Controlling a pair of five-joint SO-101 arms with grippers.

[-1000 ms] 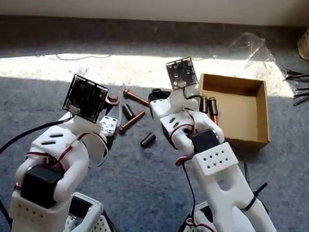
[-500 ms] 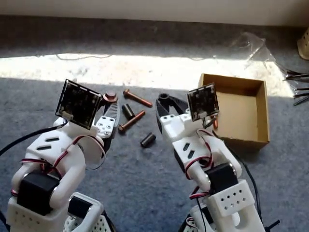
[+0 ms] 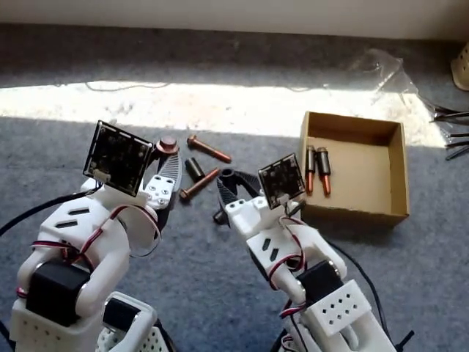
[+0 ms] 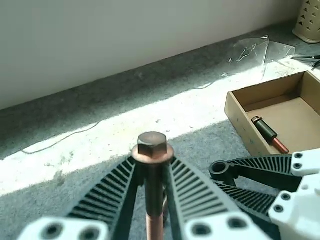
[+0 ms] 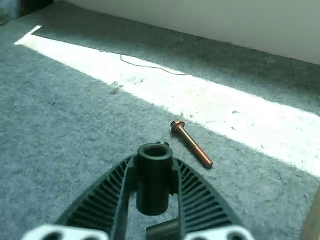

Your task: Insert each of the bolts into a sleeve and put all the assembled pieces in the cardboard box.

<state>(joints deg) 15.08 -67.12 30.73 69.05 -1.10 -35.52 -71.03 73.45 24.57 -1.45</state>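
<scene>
The left pincer (image 4: 151, 167) is closed narrow on a bolt (image 4: 152, 148). The hex head stands just past the fingertips and the shank runs down between the fingers. The right pincer (image 5: 154, 169) is clamped the same way on a dark sleeve (image 5: 154, 181), whose open bore faces up at its tips.

From above, the sleeve lies to the right of the bolt and a little nearer, apart from it. The two long axes look roughly parallel, both tipped up and toward the far side, not end to end. The coming insertion seems to turn on that: the bolt's shank end, not its head, has to face the bore, so the bolt has to be brought over the sleeve and lowered.

Each arm already holds its own part. Two loose bolts (image 3: 208, 149) (image 3: 199, 184) and two loose sleeves (image 3: 194, 169) lie on the carpet (image 3: 88, 132) between the arms. Farther right, the cardboard box (image 3: 366, 180) holds two assembled pieces (image 3: 323, 170).
</scene>
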